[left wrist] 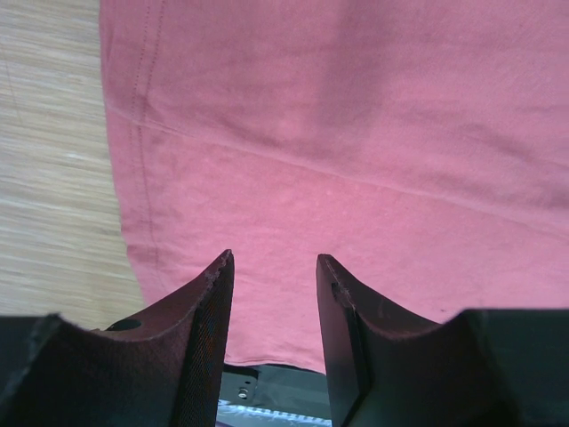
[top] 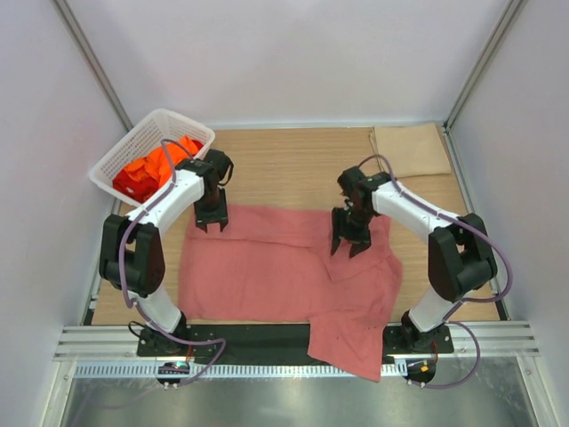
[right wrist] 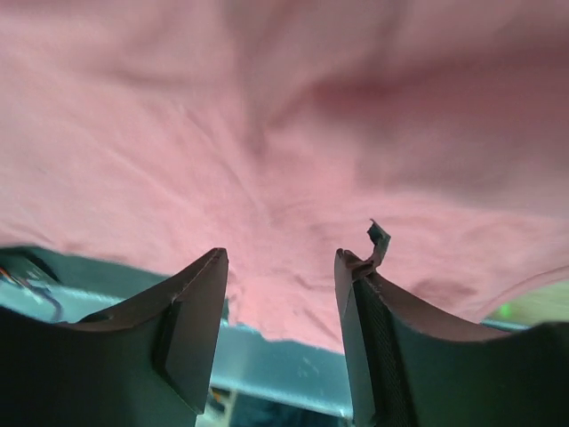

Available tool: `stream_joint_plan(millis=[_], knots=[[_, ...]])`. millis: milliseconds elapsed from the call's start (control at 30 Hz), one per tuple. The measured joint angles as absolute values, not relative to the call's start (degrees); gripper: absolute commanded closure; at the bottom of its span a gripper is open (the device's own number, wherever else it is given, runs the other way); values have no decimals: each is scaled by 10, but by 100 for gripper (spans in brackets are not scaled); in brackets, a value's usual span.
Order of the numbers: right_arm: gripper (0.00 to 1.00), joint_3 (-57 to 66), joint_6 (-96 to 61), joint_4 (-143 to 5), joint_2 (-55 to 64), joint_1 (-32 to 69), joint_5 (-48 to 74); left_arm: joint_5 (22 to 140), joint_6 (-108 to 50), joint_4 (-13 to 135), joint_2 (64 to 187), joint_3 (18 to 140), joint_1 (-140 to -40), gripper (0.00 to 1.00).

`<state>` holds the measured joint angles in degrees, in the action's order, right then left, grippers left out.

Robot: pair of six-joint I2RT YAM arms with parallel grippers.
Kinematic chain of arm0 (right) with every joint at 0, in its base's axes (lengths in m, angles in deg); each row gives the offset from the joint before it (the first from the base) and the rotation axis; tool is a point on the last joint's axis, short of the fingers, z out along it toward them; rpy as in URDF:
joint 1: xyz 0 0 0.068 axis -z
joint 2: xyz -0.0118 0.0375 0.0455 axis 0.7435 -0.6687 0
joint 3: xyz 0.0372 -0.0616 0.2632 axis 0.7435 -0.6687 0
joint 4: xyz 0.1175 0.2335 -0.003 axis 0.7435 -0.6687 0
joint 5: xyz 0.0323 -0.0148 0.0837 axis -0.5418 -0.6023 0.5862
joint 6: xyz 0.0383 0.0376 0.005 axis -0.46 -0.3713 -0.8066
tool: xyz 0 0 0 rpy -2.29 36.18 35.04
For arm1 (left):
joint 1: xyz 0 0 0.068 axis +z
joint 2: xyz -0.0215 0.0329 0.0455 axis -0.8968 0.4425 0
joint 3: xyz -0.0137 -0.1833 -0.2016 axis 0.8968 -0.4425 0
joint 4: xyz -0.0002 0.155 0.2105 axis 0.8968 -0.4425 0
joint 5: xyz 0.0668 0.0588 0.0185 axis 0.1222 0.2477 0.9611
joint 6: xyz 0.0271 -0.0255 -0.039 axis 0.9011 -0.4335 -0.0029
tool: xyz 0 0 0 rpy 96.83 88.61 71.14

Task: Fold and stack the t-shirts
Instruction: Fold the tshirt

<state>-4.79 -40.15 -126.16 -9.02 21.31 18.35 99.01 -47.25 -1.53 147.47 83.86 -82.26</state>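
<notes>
Between the parted, dark, textured fingers of my right gripper (right wrist: 280, 258) nothing is pinched; my left gripper (left wrist: 274, 258) hangs equally unclenched. Beneath both spreads the salmon-pink t-shirt (top: 267, 267), soft and creased, one corner drooping off the wooden table (top: 293, 165). Orange shirts (top: 156, 169) fill the white lattice basket (top: 123, 157).

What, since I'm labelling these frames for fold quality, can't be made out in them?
- Top view: how many orange t-shirts lie in the basket; its wall and the left arm cover them.
- Top view: collar and sleeves of the pink t-shirt, lost in folds; one corner hangs past the table edge.
- Right wrist view: cloth blurred, so whether the right end effector touches it.
</notes>
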Motion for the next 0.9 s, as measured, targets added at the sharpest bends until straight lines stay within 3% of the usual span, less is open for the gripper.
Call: stream_joint_plan(millis=[167,400,533,700,767,900], knots=[[46,57,-372,-1264,-92,339,132,979,-474,-14,1482,849,-823,57],[37,126,-342,-1263,-175,454,126,963,-474,-9,1498,854,-823,58],[37,84,-333,-1264,-166,452,129,954,-474,-6,1504,854,-823,64],[39,-28,-339,-1268,-41,452,121,936,-481,4,1504,854,-830,68],[37,-60,-340,-1271,13,453,121,928,-487,7,1504,854,-844,67],[27,-87,-326,-1259,43,460,125,894,-502,25,1504,856,-903,55]])
